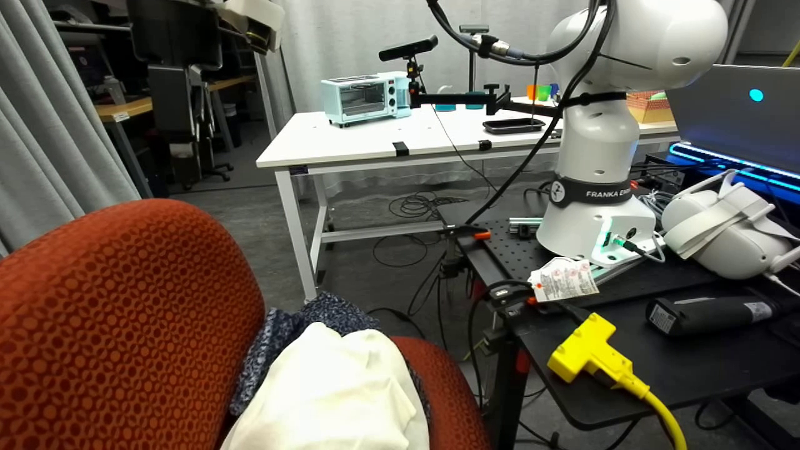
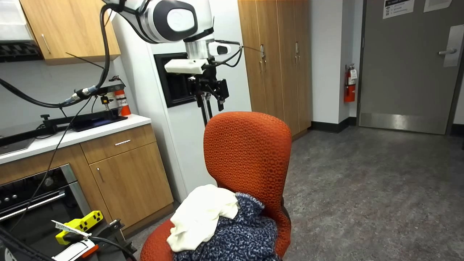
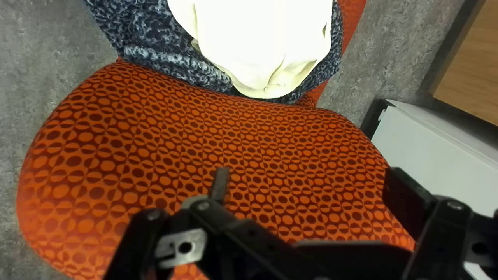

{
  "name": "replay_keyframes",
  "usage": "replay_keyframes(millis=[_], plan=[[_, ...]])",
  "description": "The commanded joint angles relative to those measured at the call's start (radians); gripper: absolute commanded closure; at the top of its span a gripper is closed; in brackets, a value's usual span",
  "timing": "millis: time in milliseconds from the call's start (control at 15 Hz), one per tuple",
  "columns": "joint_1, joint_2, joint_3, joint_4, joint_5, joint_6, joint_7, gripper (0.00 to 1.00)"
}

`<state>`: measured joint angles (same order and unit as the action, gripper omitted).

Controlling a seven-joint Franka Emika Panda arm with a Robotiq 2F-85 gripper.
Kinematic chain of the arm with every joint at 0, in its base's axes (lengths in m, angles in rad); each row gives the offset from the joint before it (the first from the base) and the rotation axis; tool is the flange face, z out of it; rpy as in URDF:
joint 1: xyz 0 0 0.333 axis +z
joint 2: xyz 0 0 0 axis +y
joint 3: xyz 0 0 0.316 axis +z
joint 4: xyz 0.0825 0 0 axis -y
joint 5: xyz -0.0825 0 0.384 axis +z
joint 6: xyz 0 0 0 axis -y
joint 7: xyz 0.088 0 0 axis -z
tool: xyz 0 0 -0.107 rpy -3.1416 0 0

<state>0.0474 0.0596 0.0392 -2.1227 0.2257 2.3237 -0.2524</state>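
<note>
Wrist view: An orange patterned chair [image 3: 194, 147] dominates the scene, its backrest [image 2: 248, 148] in the foreground. On the seat [image 2: 157, 239] lies a dark speckled cloth [image 3: 155, 35], and bunched on top of that a white cloth [image 3: 260, 42], visible in both exterior views. The gripper [image 3: 307, 186] hangs near the backrest with its fingertips [image 3: 220, 182] spread wide and nothing between them, well apart from the fabric. Careful work would likely mean keeping clearance over the backrest's top edge, lining up above the seat before any descent, and, if the white cloth is to be gripped, choosing a raised fold so the dark layer beneath is not caught.
</note>
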Motion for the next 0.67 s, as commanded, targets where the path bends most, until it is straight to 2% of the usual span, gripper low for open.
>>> replay_keyframes(millis=[0,200,600], plan=[[-0.006,0.000,0.006,0.001,-0.001,-0.002,0.002,0.00],[-0.009,0.013,0.003,0.005,0.000,0.005,0.008,0.00],[-0.042,0.119,-0.038,-0.029,-0.045,0.068,0.125,0.00]])
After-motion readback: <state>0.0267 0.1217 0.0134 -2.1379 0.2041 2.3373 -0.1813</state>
